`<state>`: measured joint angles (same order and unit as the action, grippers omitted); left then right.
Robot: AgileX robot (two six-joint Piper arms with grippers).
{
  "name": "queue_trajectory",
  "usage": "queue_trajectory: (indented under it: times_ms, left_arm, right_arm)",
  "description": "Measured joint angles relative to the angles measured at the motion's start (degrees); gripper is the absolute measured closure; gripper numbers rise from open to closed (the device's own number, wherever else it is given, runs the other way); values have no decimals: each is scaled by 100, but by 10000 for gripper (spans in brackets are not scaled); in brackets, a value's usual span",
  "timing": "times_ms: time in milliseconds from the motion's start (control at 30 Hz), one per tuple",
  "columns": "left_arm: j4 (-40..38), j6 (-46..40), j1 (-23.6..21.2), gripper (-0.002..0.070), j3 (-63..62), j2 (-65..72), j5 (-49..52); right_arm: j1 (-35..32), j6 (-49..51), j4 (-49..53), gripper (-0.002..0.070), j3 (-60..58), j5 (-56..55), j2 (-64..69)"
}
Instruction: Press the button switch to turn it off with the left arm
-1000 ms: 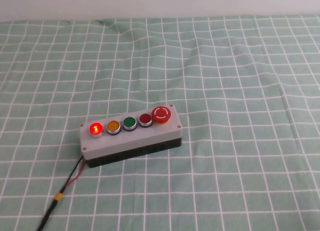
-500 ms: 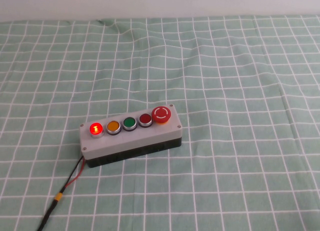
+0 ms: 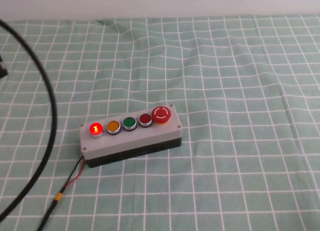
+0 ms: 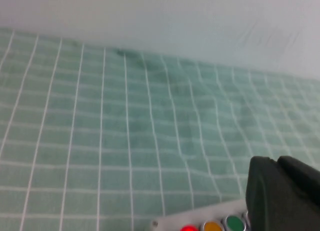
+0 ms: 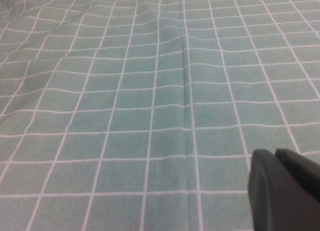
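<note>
The button switch [image 3: 95, 128] is the small round red button, lit with a "1" mark, at the left end of the row on the grey five-button box [image 3: 131, 142]. It shows at the edge of the left wrist view [image 4: 189, 228], beside the orange and green buttons. My left gripper [image 4: 276, 162] is black, its fingers together and holding nothing, raised above the box and apart from it. In the high view only the left arm's thick black cable [image 3: 48, 116] shows, at the left. My right gripper [image 5: 274, 154] is shut over bare cloth.
A green checked cloth [image 3: 225, 81] covers the table. The row also holds an orange button [image 3: 113, 126], a green button [image 3: 129, 123], a darker red button [image 3: 145, 119] and a large red mushroom-head button [image 3: 161, 114]. Red and black wires [image 3: 70, 181] run from the box toward the front left.
The left arm's black cable has come into the high view at the left edge. The box and its lit button have not changed.
</note>
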<state>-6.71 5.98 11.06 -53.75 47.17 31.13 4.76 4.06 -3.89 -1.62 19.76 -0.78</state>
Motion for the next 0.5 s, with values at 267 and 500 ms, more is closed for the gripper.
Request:
queue_trajectory:
  times_ms: [267, 500]
  left_arm:
    - [0, -419, 0, 678, -1303, 1806, 1727]
    - [0, -520, 390, 678, -1653, 2973, 2028]
  right_arm:
    - [0, 0, 0, 692, 0, 0, 0]
    - [0, 0, 0, 692, 0, 0, 0]
